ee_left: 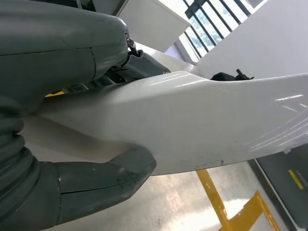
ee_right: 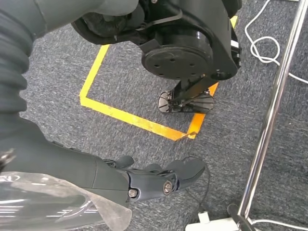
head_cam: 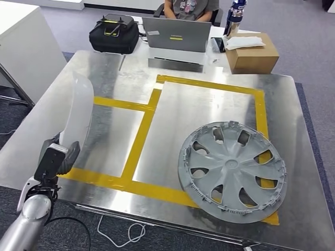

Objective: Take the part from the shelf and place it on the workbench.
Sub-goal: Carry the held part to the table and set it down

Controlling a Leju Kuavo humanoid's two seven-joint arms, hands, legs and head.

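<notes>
1. Left hand [head_cam: 59, 157] grips the glossy white curved plastic part [head_cam: 79, 107], thumb and fingers clamped on its lower end.
2. Part stands upright over the shiny metal bench's [head_cam: 189, 104] left edge.
3. Right hand [ee_right: 160, 180] hangs with fingers apart, holding nothing.

Bright, even overhead light; soft glare streaks the metal desk [head_cam: 189, 112], and the left wrist view's close foreground blurs.

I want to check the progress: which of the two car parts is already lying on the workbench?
The grey wheel cover lies flat on the workbench, across the yellow tape. The white curved part is in the left hand, over the workbench's left side.
</notes>
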